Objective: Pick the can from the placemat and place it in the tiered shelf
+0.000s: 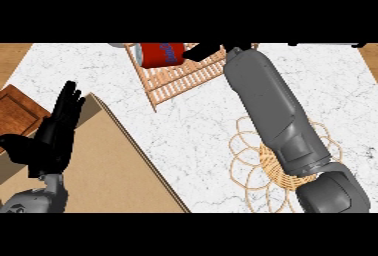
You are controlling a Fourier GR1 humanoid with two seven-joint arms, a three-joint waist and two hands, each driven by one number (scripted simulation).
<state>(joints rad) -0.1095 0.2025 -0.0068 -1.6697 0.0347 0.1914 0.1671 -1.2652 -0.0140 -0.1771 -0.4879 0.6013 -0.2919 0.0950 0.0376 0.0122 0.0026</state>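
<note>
The red cylindrical can (159, 54) looks glossy and smooth, perhaps metal. By the can, the slatted tiered shelf (177, 80) is pale matt wood.

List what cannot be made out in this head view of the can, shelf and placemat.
Head view:
1. Right hand: mostly cut off by the top edge; whether it holds the can cannot be told.
2. Tiered shelf: its far part runs off the top edge.
3. Placemat: its middle is hidden under the right forearm.

Red can (159, 54) on slatted wooden tiered shelf (177, 81)
</note>
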